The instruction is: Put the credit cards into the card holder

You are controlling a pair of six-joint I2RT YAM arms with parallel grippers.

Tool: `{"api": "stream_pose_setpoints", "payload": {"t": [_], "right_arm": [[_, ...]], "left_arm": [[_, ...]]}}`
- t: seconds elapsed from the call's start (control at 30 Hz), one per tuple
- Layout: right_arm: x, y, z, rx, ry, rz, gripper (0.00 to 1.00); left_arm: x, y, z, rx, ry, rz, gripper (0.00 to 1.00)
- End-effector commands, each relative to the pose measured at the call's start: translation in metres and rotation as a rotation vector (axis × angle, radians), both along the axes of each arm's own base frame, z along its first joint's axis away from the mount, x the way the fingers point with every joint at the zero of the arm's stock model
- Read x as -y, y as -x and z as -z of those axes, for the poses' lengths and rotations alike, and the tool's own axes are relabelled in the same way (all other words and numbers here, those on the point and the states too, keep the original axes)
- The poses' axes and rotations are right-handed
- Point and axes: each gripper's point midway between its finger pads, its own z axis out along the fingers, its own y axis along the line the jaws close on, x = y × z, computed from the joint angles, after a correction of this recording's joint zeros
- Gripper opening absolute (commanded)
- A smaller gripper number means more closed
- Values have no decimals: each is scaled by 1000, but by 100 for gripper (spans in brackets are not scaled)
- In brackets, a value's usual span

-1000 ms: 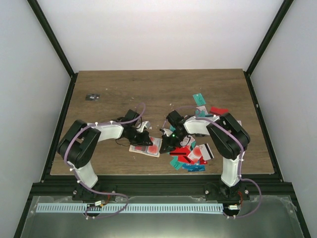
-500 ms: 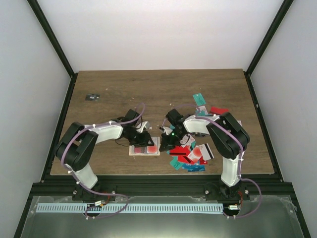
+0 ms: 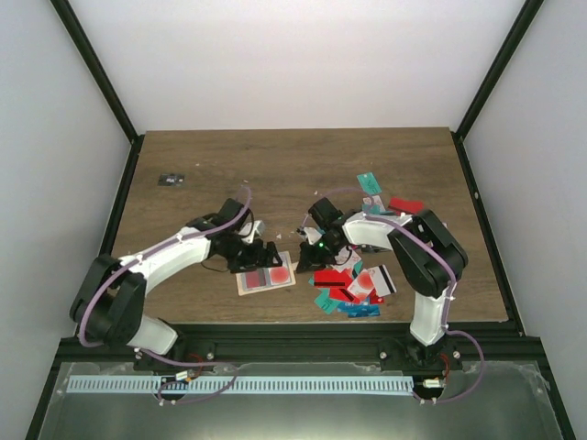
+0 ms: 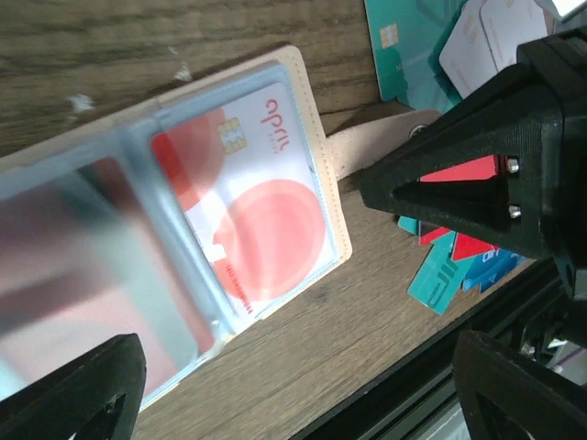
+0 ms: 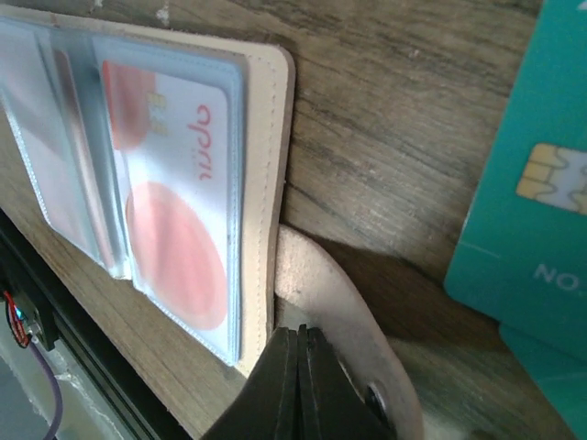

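Note:
The card holder lies open and flat on the table, its clear pockets facing up. Its right pocket holds a white card with a red circle, and the left pocket shows blurred red. My left gripper hovers open just above the holder, with nothing between its fingers. My right gripper is shut, its tip down on the holder's snap tab where it joins the beige rim. Loose credit cards lie piled to the right.
More cards lie further back on the right, a teal one and a red one. A teal card lies close to the tab. A tiny dark flat object lies at the far left. The table's front edge runs just below the holder.
My left gripper has opened and drawn back slightly to the left, and its elbow has swung out left. The holder has settled flat. The right gripper has stayed shut at the tab.

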Motion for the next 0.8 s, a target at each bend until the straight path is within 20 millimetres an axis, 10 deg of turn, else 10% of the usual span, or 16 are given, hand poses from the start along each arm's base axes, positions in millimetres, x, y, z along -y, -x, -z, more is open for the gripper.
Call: {"api": "stream_pose_setpoints", "payload": {"t": [0.0,0.23,0.77], "right_arm": [[-4,-2,-24,35,-60,-6,2],[-25,9,-55,28,-179,-46,7],[-41,-20,-29,6,-124,-2,10]], "left_arm": [[-30,-5,-13,40,-109,-88,96],[-66,2,3,17,-145,-234,100],[-68,4,39,-23,-69,-264,100]]}}
